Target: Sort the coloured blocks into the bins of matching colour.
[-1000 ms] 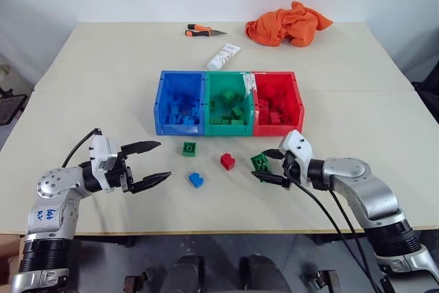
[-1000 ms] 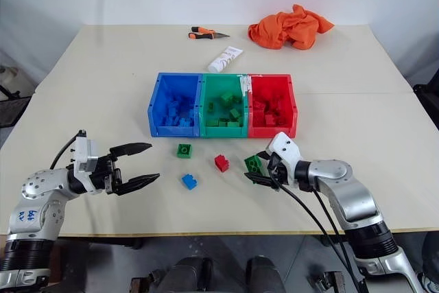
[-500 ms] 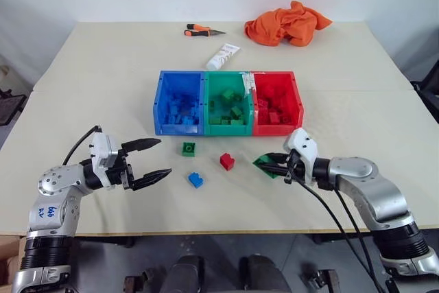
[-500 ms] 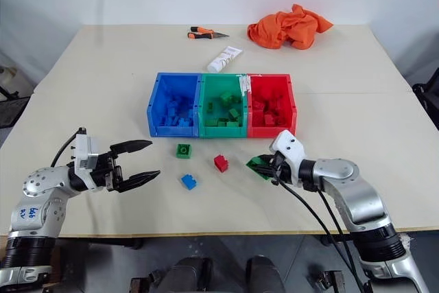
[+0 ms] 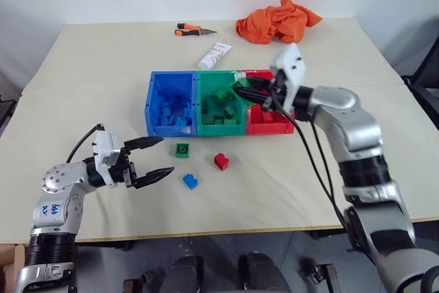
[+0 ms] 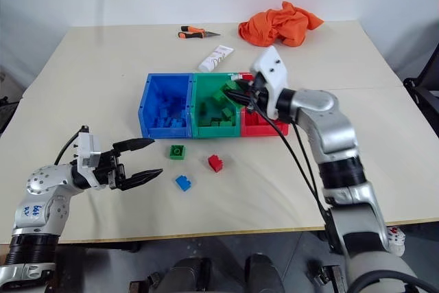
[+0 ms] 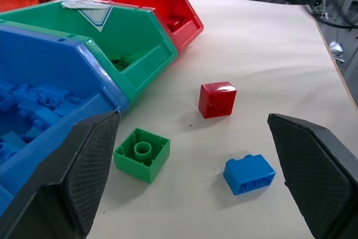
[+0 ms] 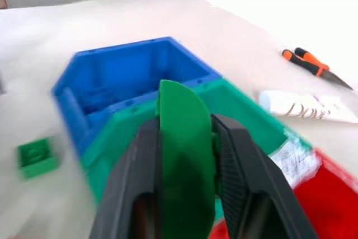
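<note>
Left gripper (image 5: 152, 163) hovers spread wide near the loose blue brick (image 5: 191, 181), red brick (image 5: 221, 161) and square green brick (image 5: 182, 149) on the table (image 5: 103, 66). Farther off, right gripper (image 8: 187, 163) is clamped on a green brick (image 8: 184, 155), poised over the green bin (image 5: 206, 101), between the blue bin (image 5: 158, 94) and red bin (image 5: 274, 123). Best to centre over green and release low, so it doesn't bounce into red.

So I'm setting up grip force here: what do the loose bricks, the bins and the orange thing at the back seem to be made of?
The loose bricks, such as the red brick, look like hard moulded plastic: crisp edges, studs, a slight sheen. The bins also look like rigid plastic, with smooth, faintly glossy walls. The orange cloth is soft fabric, crumpled into folds; the fibre can't be told.
</note>
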Controlling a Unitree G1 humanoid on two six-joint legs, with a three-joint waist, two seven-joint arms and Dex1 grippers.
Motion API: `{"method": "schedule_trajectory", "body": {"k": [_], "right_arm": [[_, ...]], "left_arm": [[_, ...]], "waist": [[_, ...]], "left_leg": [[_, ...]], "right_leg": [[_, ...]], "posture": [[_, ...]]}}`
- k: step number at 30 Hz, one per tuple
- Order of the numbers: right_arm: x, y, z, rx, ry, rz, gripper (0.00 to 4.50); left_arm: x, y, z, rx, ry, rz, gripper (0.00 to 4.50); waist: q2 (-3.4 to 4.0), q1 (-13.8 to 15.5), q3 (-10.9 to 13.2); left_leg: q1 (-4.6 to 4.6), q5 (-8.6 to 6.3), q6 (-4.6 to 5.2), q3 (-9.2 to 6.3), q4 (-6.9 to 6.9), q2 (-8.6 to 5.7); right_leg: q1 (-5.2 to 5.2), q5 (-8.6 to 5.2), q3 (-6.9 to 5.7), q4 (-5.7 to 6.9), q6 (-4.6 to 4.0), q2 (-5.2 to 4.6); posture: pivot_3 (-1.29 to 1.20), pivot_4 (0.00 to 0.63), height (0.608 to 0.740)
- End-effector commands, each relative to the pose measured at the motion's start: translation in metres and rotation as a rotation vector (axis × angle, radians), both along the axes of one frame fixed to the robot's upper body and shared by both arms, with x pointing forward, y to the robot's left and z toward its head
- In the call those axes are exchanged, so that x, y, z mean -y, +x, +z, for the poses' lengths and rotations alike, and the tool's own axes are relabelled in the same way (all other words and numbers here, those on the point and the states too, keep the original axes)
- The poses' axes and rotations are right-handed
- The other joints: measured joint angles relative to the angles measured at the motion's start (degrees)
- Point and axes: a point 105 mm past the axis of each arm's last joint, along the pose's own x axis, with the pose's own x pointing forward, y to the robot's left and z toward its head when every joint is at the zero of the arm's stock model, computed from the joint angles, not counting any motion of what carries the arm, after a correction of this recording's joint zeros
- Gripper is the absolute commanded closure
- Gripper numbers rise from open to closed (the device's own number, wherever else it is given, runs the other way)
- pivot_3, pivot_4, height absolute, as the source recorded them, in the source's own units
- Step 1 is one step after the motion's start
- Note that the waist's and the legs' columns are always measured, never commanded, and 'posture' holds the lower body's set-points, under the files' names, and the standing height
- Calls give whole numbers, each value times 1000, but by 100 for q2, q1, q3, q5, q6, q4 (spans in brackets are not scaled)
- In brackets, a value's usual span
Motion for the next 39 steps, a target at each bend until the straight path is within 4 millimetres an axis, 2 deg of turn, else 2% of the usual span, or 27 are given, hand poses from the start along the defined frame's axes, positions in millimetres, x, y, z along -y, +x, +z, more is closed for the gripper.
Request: {"method": "schedule_trajectory", "body": {"k": [1, 5, 10, 11, 14, 18, 20, 21, 25, 31, 34, 39], "right_arm": [[-11, 28, 5, 39, 5, -67, 3260], [-24, 39, 1, 49, -13, -58, 1904], [-22, 34, 4, 90, -12, -18, 194], [-19, 31, 5, 100, -12, -5, 39], [-9, 7, 4, 126, -17, 86, 39], [15, -37, -14, 105, -85, 227, 39], [47, -66, -29, 31, -117, 253, 39], [55, -75, -32, 7, -124, 257, 39], [122, -106, -54, -135, -231, 103, 39], [177, -132, -67, -243, -297, -64, 39], [182, -136, -68, -253, -304, -89, 39], [161, -126, -67, -232, -299, -41, 39]], "left_arm": [[2, 0, 8, 48, -7, -9, 0], [4, 0, 9, 58, -6, -14, 0], [4, -1, 8, 58, -7, -17, 0], [5, -1, 8, 57, -8, -18, 0], [6, 1, 8, 54, -10, -26, 0], [5, 5, 7, 48, -4, -36, 0], [2, 7, 8, 43, 1, -39, 0], [1, 8, 8, 41, 3, -39, 0], [-8, 10, 8, 32, 26, -43, 0], [-15, 12, 9, 31, 41, -41, 0], [-14, 14, 10, 34, 41, -43, 0], [-10, 16, 11, 40, 40, -50, 0]], "waist": [[0, -15, 0], [0, -32, 0], [1, -40, 0], [1, -48, 0], [1, -24, 0], [1, 40, 0], [2, 78, 0], [1, 99, 1], [6, 163, 4], [6, 172, 4], [6, 166, 4], [6, 164, 4]], "left_leg": [[0, 0, 0, 0, -1, -1], [-3, 1, -1, -1, -1, -1], [-12, 1, -1, -5, 1, -1], [-15, 1, -1, -5, 4, -1], [-16, 1, -1, -7, 6, 0], [-36, 0, -1, -23, 18, -1], [-53, 0, -1, -32, 27, -2], [-63, 0, -1, -45, 31, -4], [-64, 0, 0, -45, 33, -5], [-53, 6, -2, -40, 32, -1], [-52, 8, 1, -39, 33, -3], [-50, 8, 1, -37, 36, -3]], "right_leg": [[-1, 0, -2, 2, 0, -1], [-3, 0, -10, 8, 0, -1], [-1, 0, -15, 10, 0, -3], [-2, 0, -16, 10, 0, -2], [-2, 0, -18, 12, 0, -2], [-4, 0, -25, 5, 1, -2], [-6, 1, -32, -2, 1, -2], [-7, 1, -39, -7, 1, -2], [-3, 1, -39, -23, 1, -2], [2, 1, -36, -23, -4, 2], [8, 2, -34, -23, -4, 0], [7, 2, -32, -19, -4, 0]], "posture": [[0, 150, 740], [0, 150, 740], [0, 150, 740], [0, 150, 740], [0, 150, 740], [0, 150, 740], [0, 150, 740], [0, 150, 740], [0, 150, 740], [0, 150, 740], [0, 150, 740], [0, 150, 740]]}}
